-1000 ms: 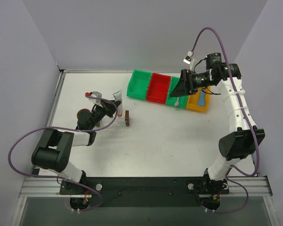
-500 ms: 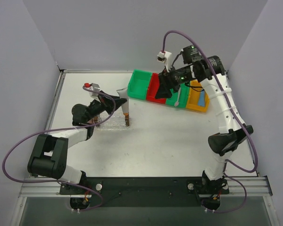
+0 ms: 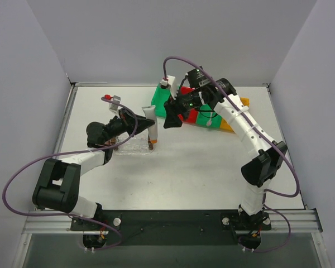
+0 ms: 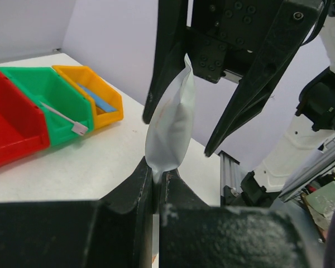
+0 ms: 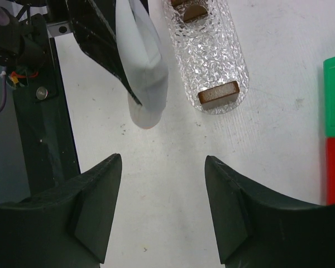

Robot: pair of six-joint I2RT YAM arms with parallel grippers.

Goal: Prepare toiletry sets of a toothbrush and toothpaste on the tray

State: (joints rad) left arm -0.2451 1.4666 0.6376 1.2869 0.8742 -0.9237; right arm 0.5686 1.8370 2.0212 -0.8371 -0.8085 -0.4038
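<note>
The left gripper (image 4: 159, 180), clamped on the middle of the pale toothpaste (image 4: 170, 117), holds it upright in the air, likely offering it to the right gripper (image 5: 162, 162), which is half-open and empty.

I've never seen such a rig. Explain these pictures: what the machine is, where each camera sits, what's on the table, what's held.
Two robot arms are bolted to a white table, each ending in a two-fingered pincer. The overhead picture looks down from behind them: left arm on the left, right arm on the right. The other two come from a camera on each wrist, showing its own fingers. On the table are a clear tray and green, red and yellow bins; a toothbrush lies in the green one. The left pincer is shut on the middle of a pale toothpaste tube. The right pincer is open, close to the tube, not gripping it.
</note>
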